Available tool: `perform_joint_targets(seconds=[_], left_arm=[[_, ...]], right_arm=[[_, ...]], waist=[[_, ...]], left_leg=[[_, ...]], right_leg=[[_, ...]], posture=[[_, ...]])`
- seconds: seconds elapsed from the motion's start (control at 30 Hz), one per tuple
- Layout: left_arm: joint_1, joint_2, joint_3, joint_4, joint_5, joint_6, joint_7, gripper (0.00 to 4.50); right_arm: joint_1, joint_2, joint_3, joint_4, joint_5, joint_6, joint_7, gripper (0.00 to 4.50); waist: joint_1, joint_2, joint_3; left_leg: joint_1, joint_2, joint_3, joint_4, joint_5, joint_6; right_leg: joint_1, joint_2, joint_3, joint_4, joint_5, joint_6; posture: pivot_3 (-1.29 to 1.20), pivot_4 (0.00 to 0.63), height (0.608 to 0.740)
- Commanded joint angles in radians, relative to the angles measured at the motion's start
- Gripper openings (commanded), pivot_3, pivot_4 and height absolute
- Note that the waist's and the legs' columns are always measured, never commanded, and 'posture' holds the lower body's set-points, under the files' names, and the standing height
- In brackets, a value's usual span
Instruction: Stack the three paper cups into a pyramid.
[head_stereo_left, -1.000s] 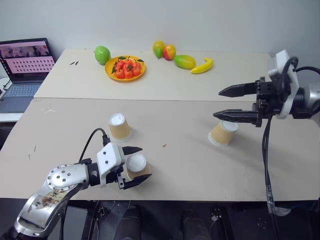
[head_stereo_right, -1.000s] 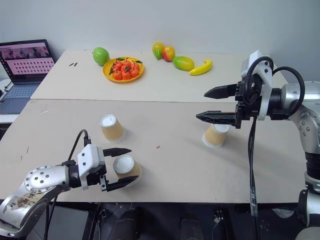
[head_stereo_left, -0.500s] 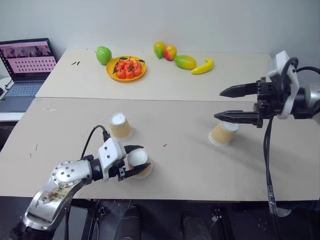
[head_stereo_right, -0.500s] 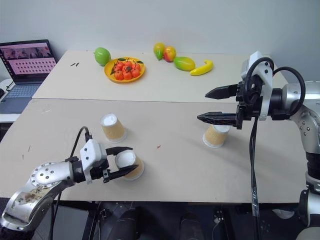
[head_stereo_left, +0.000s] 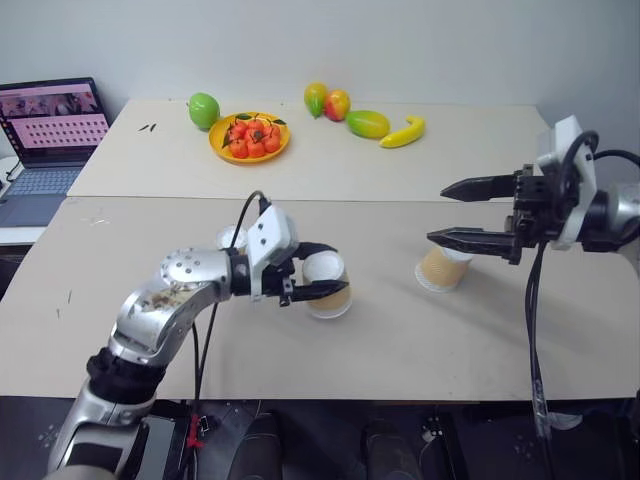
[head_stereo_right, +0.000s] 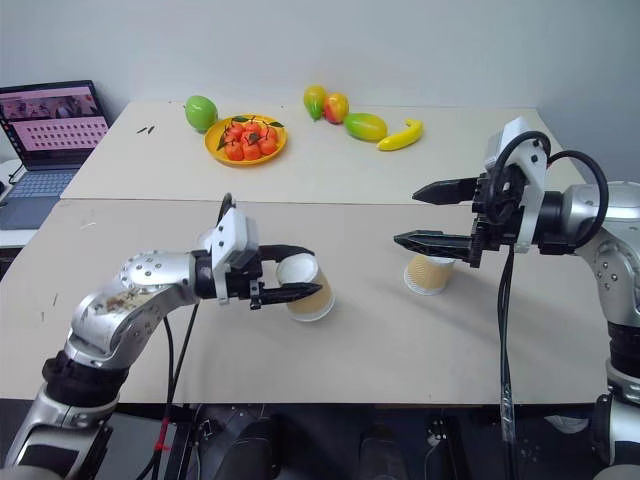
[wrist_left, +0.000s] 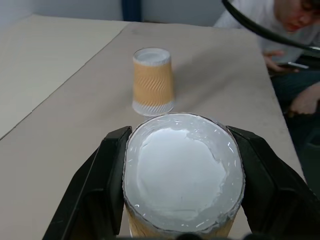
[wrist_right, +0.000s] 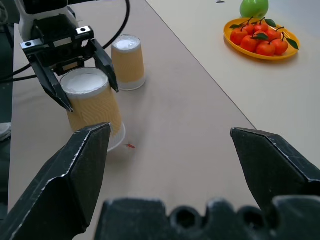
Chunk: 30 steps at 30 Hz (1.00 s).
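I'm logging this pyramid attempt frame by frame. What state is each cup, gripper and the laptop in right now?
Left gripper: shut on the held cup.
Held cup: upside down, gripped by its sides.
Far-left cup: upside down, standing free.
Right-side cup: upside down, untouched.
Right gripper: open, holding nothing.
Laptop: open, screen lit.

Lab or office: plain tables (head_stereo_left: 400, 350), laptop (head_stereo_left: 50, 130), toy fruit (head_stereo_left: 370, 123)

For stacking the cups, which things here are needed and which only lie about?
Needed:
- cup in the left end effector
- cup behind the left arm
- cup under the right end effector

Lying about:
- plate of red fruit
- green fruit
- banana
- laptop
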Motion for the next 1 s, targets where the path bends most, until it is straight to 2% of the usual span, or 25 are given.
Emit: perform_joint_targets(seconds=[0.03, 0.3, 0.43, 0.67, 0.97, 1.0], left_arm=[[-0.093, -0.029, -0.053, 0.087, 0.050, -0.022, -0.039, 2.74], [-0.233, -0.164, -0.132, 0.392, 0.193, -0.191, -0.076, 2.74], [-0.254, -0.228, -0.155, 0.480, 0.234, -0.251, -0.101, 2.74], [-0.248, -0.295, -0.191, 0.529, 0.283, -0.304, -0.143, 2.74], [-0.213, -0.319, -0.217, 0.553, 0.360, -0.352, -0.151, 2.74], [-0.211, -0.319, -0.218, 0.553, 0.368, -0.357, -0.150, 3.09]], right_arm=[[0.020, 0.007, -0.068, -0.067, 0.028, -0.003, -0.052, 4.50], [0.094, 0.016, -0.136, -0.161, 0.062, 0.019, -0.142, 4.50], [0.122, 0.013, -0.163, -0.201, 0.084, 0.037, -0.183, 4.50], [0.159, 0.000, -0.202, -0.248, 0.128, 0.066, -0.234, 4.50], [0.192, -0.015, -0.232, -0.283, 0.173, 0.086, -0.271, 4.50], [0.193, -0.016, -0.232, -0.285, 0.175, 0.087, -0.274, 4.50]], waist=[[0.000, 0.000, 0.000], [0.002, 0.000, 0.000], [0.000, 0.000, 0.000], [0.001, 0.000, 0.000], [0.001, 0.000, 0.000], [0.002, 0.000, 0.000]], left_leg=[[0.000, 0.000, 0.000, 0.000, 0.000, 0.000], [0.000, 0.000, 0.000, 0.000, 0.000, 0.000], [0.000, 0.000, 0.000, 0.000, 0.000, 0.000], [0.000, 0.000, 0.000, 0.000, 0.000, 0.000], [0.000, 0.000, 0.000, 0.000, 0.000, 0.000], [0.000, 0.000, 0.000, 0.000, 0.000, 0.000]], right_leg=[[0.000, 0.000, 0.000, 0.000, 0.000, 0.000], [0.000, 0.000, 0.000, 0.000, 0.000, 0.000], [0.000, 0.000, 0.000, -0.001, 0.000, 0.000], [0.000, 0.000, 0.000, 0.000, 0.000, 0.000], [0.000, 0.000, 0.000, 0.000, 0.000, 0.000], [0.000, 0.000, 0.000, 0.000, 0.000, 0.000]], posture=[[0.00, 0.150, 0.732], [0.00, 0.150, 0.732], [0.00, 0.150, 0.732], [0.00, 0.150, 0.732], [0.00, 0.150, 0.732], [0.00, 0.150, 0.732]])
